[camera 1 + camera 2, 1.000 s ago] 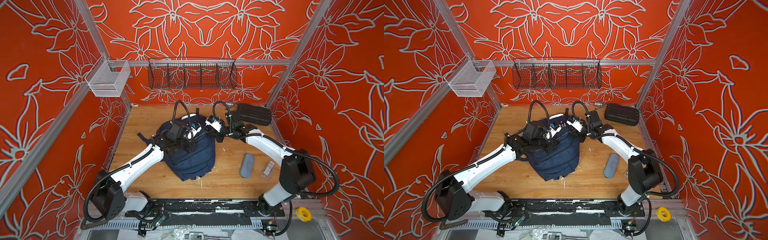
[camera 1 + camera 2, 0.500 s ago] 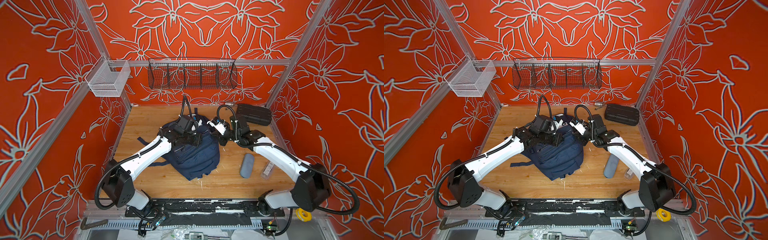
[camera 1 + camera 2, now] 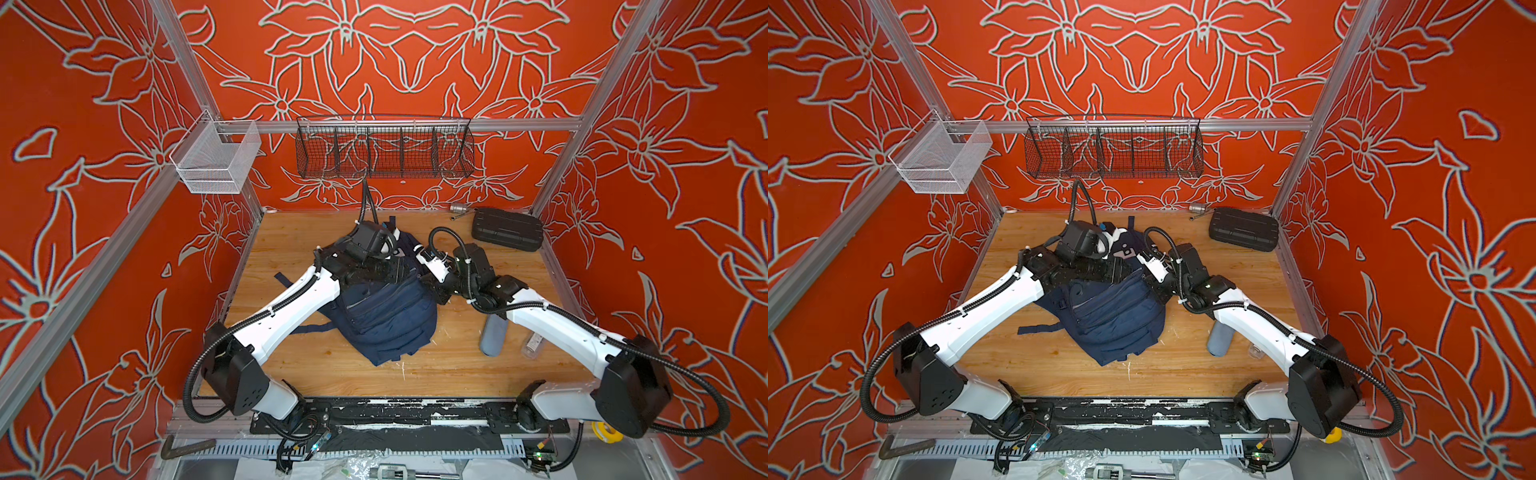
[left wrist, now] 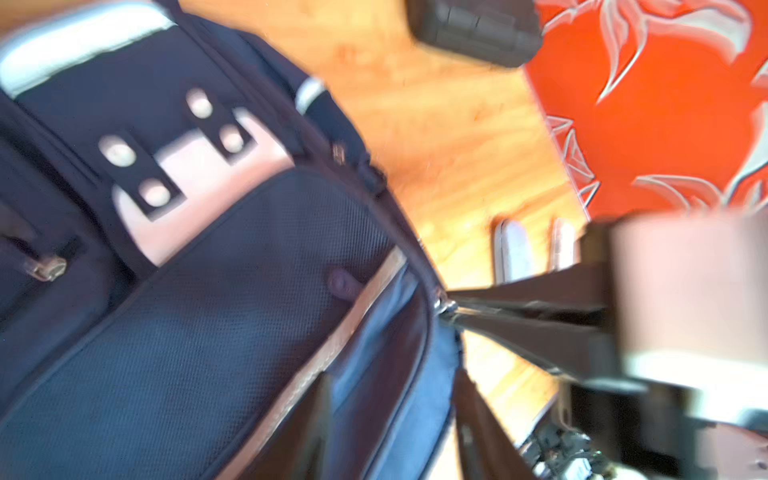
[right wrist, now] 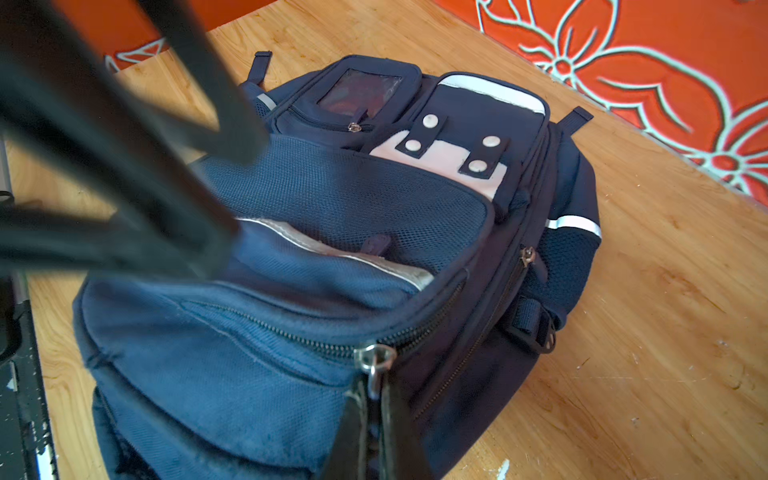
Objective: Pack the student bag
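Note:
The student bag, a navy backpack with grey stripes and a white patch with snaps, lies on the wooden table in both top views. My left gripper hovers over its upper part, open, its fingers apart on either side of the blue fabric by an unzipped pocket mouth. My right gripper is at the bag's right edge, shut on a metal zip pull. The pocket behind that zip gapes open. What is inside is hidden.
A black ribbed case lies at the back right with a small metal part beside it. A grey cylinder and a clear small item lie right of the bag. A black wire basket and a white mesh basket hang on the walls.
My left gripper has gone from shut to open above the bag. My left arm has shifted toward the back and my right arm toward the front. The right gripper stays shut on the zip pull.

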You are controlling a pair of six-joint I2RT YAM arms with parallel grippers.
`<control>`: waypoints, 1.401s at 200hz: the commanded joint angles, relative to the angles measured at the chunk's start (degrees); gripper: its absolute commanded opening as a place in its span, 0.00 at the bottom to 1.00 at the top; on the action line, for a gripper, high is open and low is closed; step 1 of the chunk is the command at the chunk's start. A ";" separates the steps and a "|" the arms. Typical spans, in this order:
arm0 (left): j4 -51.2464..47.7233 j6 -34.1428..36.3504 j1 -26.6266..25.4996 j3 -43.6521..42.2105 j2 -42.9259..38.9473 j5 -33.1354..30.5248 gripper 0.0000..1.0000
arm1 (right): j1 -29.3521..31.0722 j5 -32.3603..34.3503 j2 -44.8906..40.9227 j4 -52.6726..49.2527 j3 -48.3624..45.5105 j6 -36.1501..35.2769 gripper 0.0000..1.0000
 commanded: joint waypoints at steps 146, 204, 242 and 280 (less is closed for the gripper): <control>-50.34 3.42 -2.50 56.96 44.01 -2.87 0.61 | 6.20 6.46 -0.21 13.84 -8.53 -13.37 0.00; -55.81 7.06 -4.68 57.38 47.32 -10.94 0.50 | 6.47 8.57 -0.14 11.96 -7.58 -14.92 0.00; -55.84 6.44 -5.30 57.96 49.39 -9.27 0.33 | 7.24 9.38 0.09 10.32 -6.42 -16.16 0.00; -55.40 3.39 -4.84 62.41 50.29 -4.00 0.00 | 8.64 10.25 0.35 7.12 -4.65 -16.81 0.00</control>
